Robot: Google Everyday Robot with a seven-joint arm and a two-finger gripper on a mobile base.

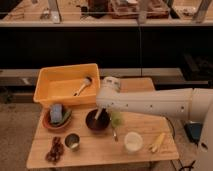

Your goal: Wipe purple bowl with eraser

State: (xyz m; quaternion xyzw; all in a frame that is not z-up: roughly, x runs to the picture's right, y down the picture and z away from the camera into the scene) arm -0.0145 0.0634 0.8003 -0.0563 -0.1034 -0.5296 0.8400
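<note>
The purple bowl (97,123), dark and glossy, sits on the wooden table (100,152) just left of centre. My gripper (99,112) reaches in from the right on a long white arm (150,104) and hangs right over the bowl. A pale tan oblong piece, the eraser (98,114), sticks down from the gripper into the bowl, touching its inside. The gripper is shut on it; the arm's white wrist hides most of the fingers.
A yellow bin (52,82) at the back left holds a wooden-handled brush (82,86). A reddish bowl (52,124) with a blue block (56,112) stands left of the purple bowl. A metal cup (73,142), a white cup (133,142), a green object (116,119) and a yellow item (157,142) stand nearby.
</note>
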